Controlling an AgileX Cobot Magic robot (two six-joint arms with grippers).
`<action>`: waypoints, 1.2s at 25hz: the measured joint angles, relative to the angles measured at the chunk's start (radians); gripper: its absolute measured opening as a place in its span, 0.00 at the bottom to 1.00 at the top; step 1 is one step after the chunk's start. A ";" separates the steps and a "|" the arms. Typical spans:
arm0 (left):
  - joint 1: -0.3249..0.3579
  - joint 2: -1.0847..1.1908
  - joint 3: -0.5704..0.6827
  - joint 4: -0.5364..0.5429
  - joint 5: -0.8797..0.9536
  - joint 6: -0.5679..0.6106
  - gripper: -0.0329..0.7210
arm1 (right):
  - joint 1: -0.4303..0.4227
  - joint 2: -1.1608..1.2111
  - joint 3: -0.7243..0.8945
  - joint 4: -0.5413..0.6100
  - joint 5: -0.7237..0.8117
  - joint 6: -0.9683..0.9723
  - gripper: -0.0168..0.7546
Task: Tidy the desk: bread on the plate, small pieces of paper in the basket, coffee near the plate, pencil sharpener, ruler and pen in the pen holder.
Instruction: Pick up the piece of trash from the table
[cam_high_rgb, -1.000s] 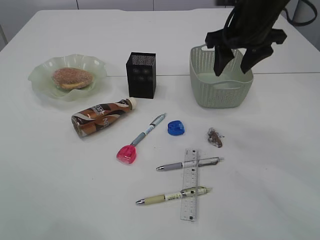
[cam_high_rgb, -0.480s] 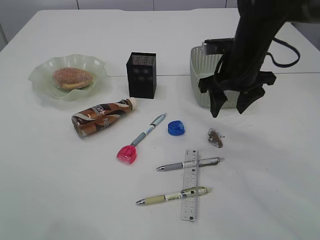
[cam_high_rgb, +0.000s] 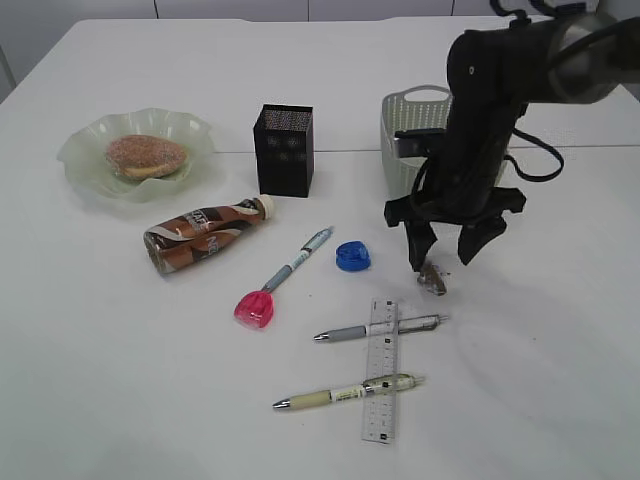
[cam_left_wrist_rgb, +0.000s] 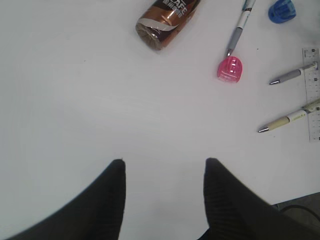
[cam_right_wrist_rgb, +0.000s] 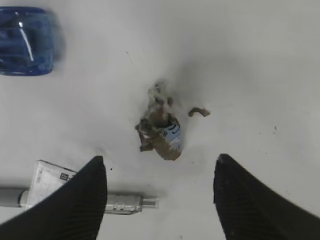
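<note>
My right gripper (cam_high_rgb: 441, 262) hangs open just over a crumpled paper scrap (cam_high_rgb: 432, 278) on the desk (cam_high_rgb: 520, 380). In the right wrist view the scrap (cam_right_wrist_rgb: 161, 131) lies just ahead of the gap between the spread fingers of the gripper (cam_right_wrist_rgb: 160, 159); a tiny bit (cam_right_wrist_rgb: 198, 112) lies beside it. The bread (cam_high_rgb: 146, 156) sits on the plate (cam_high_rgb: 75, 150). The coffee (cam_high_rgb: 205, 235) lies on its side. The ruler (cam_high_rgb: 381, 385) lies across two pens (cam_high_rgb: 345, 393). The basket (cam_high_rgb: 405, 165) and pen holder (cam_high_rgb: 283, 150) stand behind. My left gripper (cam_left_wrist_rgb: 165, 162) is open over bare desk.
A blue sharpener (cam_high_rgb: 352, 256) lies left of the scrap, close to the right gripper. A pink sharpener (cam_high_rgb: 254, 308) touches the tip of a third pen (cam_high_rgb: 298, 260). In the right wrist view a grey pen (cam_right_wrist_rgb: 125, 204) and the ruler's end (cam_right_wrist_rgb: 50, 177) lie by the left finger.
The right arm has come forward and down from above the basket to just over the paper scrap, still open. Nothing on the desk has moved.
</note>
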 joint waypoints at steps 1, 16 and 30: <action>0.000 0.000 0.000 0.000 0.000 0.000 0.54 | 0.000 0.008 0.000 0.000 -0.003 0.000 0.66; 0.000 0.000 0.000 -0.002 0.000 0.000 0.53 | 0.000 0.081 0.000 0.000 -0.051 0.002 0.66; 0.000 0.000 0.000 -0.002 0.000 0.000 0.54 | 0.000 0.085 0.000 0.000 -0.063 0.002 0.66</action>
